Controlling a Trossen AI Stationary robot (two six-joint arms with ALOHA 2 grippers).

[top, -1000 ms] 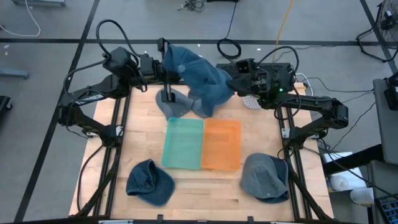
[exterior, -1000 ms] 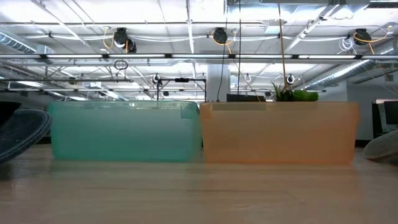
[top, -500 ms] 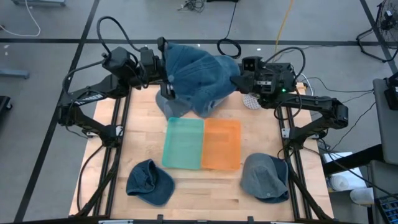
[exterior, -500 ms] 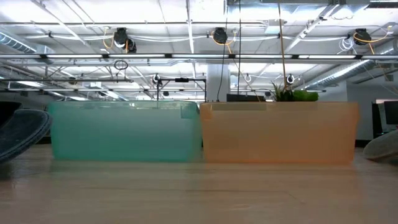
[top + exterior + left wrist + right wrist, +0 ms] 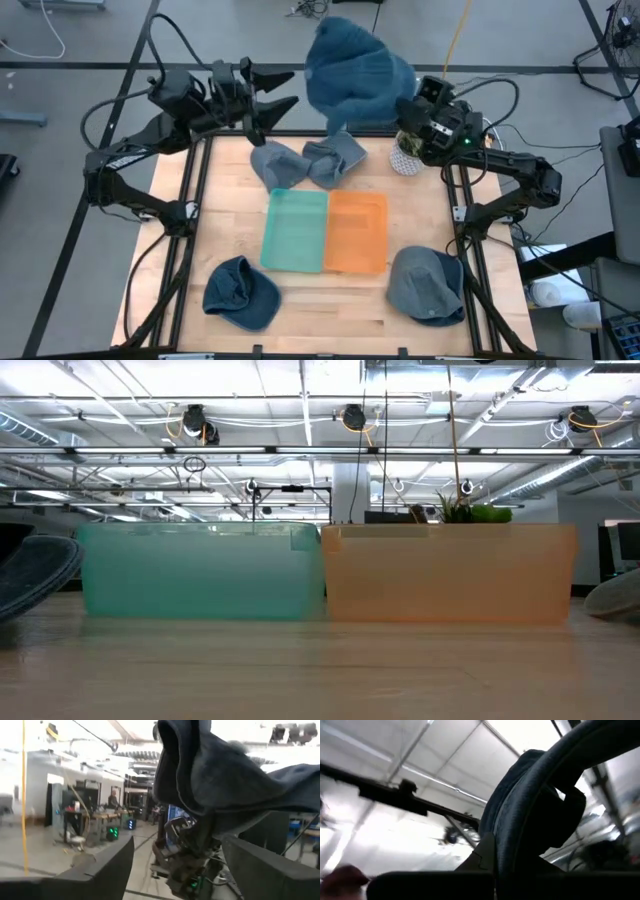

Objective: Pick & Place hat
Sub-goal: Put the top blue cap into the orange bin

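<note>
Right tool point(image 5: 405, 108) clamped on the blue hat point(image 5: 352, 72), holding it raised above the worktop's point(image 5: 230, 215) far edge. Left tool point(image 5: 283, 90) beside it, fingers spread apart, holding nothing.

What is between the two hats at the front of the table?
Just bare wooden table. In the high view, nothing lies between the dark blue hat and the grey hat; the green bin and orange bin sit farther back.
</note>
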